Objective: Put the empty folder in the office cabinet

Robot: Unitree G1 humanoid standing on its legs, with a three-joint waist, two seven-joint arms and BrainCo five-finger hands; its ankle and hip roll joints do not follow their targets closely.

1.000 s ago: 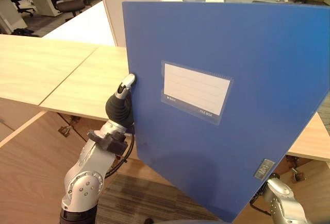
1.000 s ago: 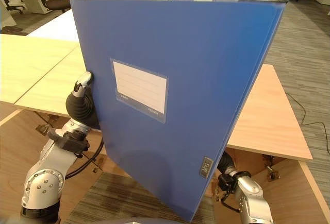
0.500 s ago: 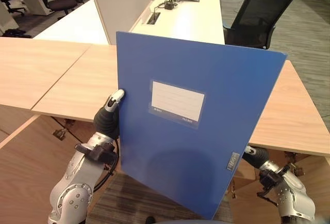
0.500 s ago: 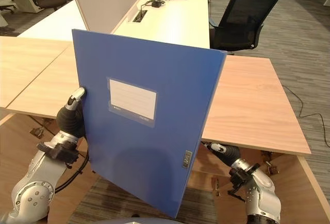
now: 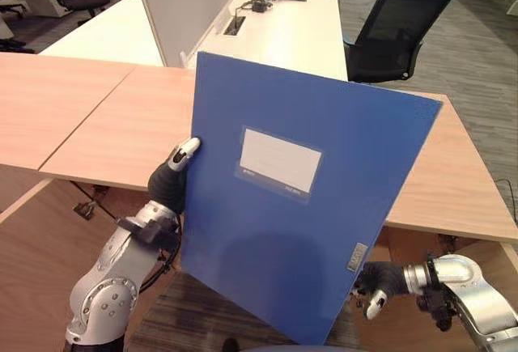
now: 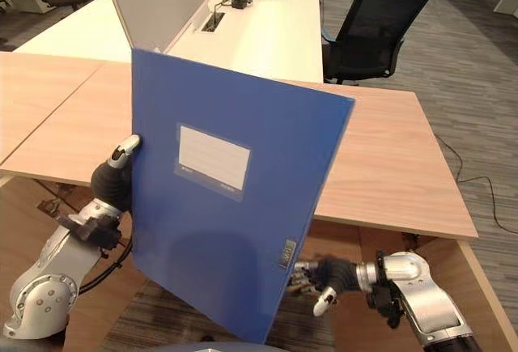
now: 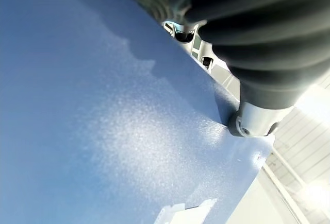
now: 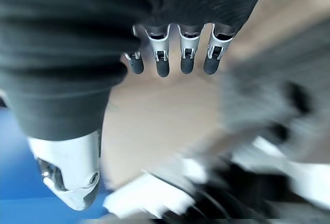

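Note:
A large blue folder [image 5: 299,206] with a white label stands upright in the air in front of me, above the near edge of a wooden desk [image 5: 81,117]. My left hand [image 5: 171,176] grips its left edge, thumb [image 5: 188,148] on the front face and fingers behind it. The left wrist view has the thumb [image 7: 255,118] pressed on the blue folder [image 7: 103,121]. My right hand [image 6: 332,275] hangs beside the folder's lower right corner, apart from it. Its fingers [image 8: 175,54] are straight and hold nothing.
A black office chair [image 5: 396,32] stands behind the desk on the right. A white divider panel [image 5: 174,12] and a long white desk [image 5: 283,36] with devices run away behind. Carpet lies below the desk edge.
The folder has moved away from my head and lower. My right hand has come off the folder's lower right edge, fingers open. The left hand keeps its hold.

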